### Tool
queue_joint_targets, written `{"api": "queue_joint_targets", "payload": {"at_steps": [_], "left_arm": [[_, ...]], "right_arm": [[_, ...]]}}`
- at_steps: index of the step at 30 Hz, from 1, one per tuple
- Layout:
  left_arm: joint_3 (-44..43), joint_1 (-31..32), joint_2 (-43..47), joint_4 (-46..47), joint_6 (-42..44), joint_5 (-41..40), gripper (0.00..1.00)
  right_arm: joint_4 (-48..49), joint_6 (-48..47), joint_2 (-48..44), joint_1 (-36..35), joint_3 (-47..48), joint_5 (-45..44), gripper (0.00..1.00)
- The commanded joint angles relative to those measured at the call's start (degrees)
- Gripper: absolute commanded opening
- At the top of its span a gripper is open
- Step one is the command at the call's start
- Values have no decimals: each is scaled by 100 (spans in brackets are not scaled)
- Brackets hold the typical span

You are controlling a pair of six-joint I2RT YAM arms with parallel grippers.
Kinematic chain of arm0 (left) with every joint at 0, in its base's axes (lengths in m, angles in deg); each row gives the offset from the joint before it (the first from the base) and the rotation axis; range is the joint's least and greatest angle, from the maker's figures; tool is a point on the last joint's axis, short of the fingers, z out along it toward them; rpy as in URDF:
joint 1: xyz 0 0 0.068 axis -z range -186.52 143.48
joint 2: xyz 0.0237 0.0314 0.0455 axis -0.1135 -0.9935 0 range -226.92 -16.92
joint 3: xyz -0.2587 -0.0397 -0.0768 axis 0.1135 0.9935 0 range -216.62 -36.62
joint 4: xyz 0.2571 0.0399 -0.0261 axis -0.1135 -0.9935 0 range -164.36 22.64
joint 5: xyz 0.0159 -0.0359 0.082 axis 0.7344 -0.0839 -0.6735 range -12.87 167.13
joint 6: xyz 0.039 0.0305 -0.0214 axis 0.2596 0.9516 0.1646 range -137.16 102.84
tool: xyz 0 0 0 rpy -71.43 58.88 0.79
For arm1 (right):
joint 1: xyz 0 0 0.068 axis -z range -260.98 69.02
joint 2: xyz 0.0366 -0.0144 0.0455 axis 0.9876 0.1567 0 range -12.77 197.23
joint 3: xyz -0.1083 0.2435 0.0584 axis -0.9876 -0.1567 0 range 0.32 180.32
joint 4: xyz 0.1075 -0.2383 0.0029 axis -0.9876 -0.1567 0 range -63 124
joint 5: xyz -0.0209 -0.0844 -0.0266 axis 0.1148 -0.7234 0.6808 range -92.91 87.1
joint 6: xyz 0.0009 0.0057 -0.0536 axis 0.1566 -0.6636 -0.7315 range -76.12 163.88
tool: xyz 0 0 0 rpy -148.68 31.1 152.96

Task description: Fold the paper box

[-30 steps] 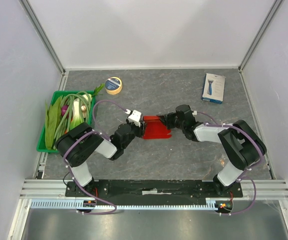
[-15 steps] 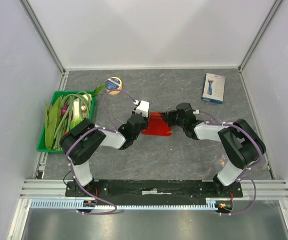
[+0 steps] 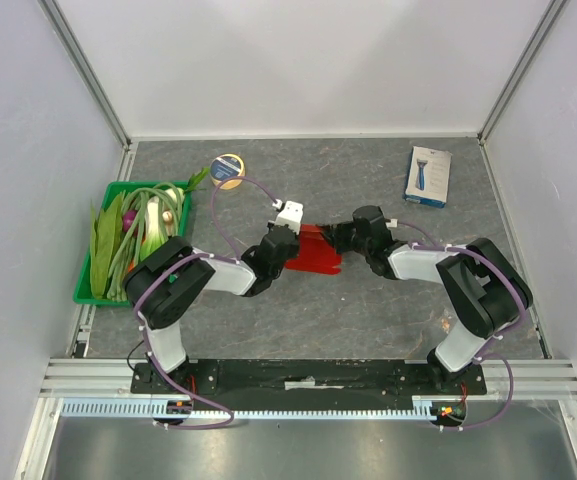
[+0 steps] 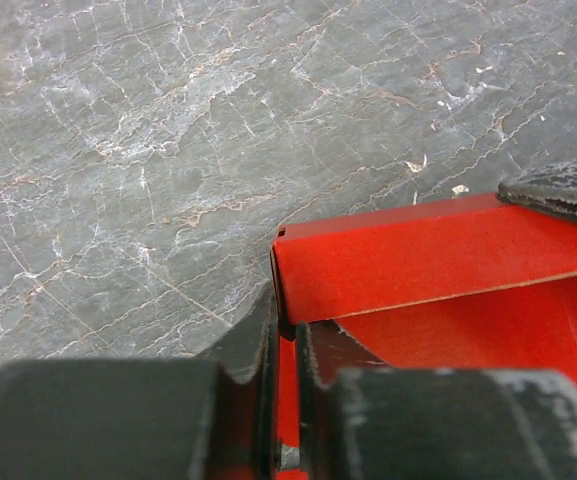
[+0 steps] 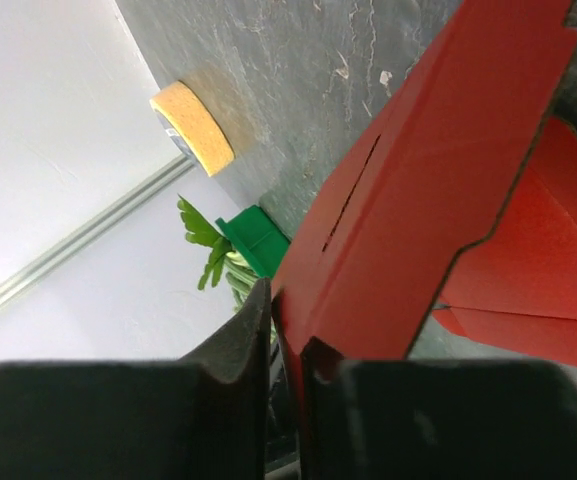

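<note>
While left gripper (image 4: pixel 286 335) and right gripper (image 5: pixel 286 330) sit clamped on paper box (image 3: pixel 316 254) mid-frame, crease slowly, avoid tearing.

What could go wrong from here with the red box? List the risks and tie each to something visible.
1. The left fingers and right fingers pinch thin panels of the paper box from opposite sides. Pulling apart could tear it or crease it off a fold line.
2. Each pinch appears to sit near a panel's edge, so the glossy card could slip out.
3. The box rests loose on the table, so a one-sided push may slide it rather than fold it.
</note>
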Motion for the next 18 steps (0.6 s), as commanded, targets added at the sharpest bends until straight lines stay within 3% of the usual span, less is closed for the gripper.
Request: {"api": "queue_joint_targets", "payload": {"at_steps": [1,4,7,10,15,18], "left_arm": [[-97,-76,216,221,260,-373,3],[0,-76,304,168,287,-277,2],[61,-67,392,-33,217,-268,2],[228,-67,541,-104,147,-110,2],[316,-67,796,-437,58,206,2],[290,-76,945,-675,-82,355,2]], "right_arm": [[-392,-544,74,-54,-32,320,20],[-629,-1482,21,-2,178,522,59],[-997,-2451,-197,16,258,750,83],[-1218,-3953,-697,7,153,900,92],[-1710,-6929,-1718,-2,100,1313,97],[-2105,-8048,-2271,-19,214,1638,98]]}}
